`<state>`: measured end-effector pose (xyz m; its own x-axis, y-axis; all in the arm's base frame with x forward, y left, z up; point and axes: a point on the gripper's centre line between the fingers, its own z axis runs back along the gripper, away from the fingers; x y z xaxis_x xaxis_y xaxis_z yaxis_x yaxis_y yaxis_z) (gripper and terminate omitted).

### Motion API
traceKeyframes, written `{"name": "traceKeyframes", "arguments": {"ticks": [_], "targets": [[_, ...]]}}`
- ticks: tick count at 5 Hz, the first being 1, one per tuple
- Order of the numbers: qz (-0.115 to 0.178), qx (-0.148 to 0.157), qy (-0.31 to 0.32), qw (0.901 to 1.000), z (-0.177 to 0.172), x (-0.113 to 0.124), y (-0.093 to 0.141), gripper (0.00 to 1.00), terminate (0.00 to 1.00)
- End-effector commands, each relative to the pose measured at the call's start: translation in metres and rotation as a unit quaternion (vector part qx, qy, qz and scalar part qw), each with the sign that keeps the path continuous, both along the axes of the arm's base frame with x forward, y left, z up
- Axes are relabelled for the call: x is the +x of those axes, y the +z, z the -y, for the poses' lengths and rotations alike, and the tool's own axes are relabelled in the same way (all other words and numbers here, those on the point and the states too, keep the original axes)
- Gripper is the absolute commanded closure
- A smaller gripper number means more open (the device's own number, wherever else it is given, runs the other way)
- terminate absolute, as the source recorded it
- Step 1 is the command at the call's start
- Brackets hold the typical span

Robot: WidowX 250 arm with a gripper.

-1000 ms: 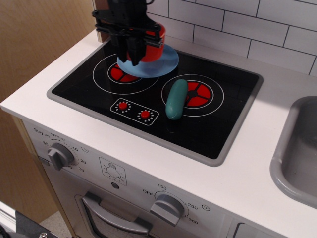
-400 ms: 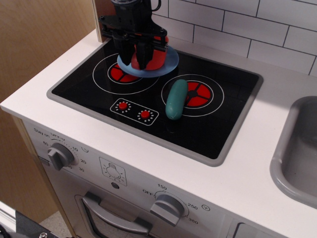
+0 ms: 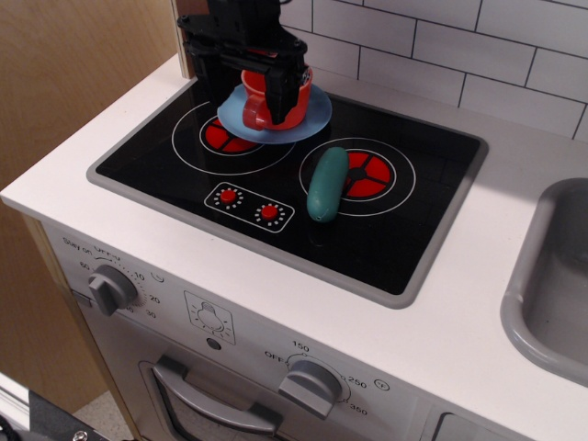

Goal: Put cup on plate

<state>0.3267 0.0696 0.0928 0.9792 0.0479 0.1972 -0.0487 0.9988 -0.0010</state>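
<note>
Single view, from above the toy stove: red-orange plastic mug with a loop handle [image 3: 276, 99] upright on the flat round light-blue plastic plate [image 3: 317, 114], handle toward the front-left. Plate over the rear-left printed burner circle [image 3: 220, 140] of the black cooktop [image 3: 413, 220]. Black robot gripper [image 3: 250, 77] directly above the mug, fingers spread wide, either side of the handle. Teal oblong toy [image 3: 327, 184] on the right burner.

A single view looks down at an angle from front-right onto the toy stove [image 3: 386, 230], fairly near.
</note>
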Motion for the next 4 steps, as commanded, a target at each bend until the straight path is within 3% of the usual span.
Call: {"name": "traceKeyframes", "arguments": {"ticks": [1, 3, 4], "targets": [[0.024, 0.009, -0.002, 0.9997, -0.0043, -0.0050, 0.0318, 0.00, 0.00], [0.024, 0.009, -0.002, 0.9997, -0.0043, -0.0050, 0.0318, 0.00, 0.00], [0.024, 0.009, -0.002, 0.9997, -0.0043, -0.0050, 0.0318, 0.00, 1.00]]}}
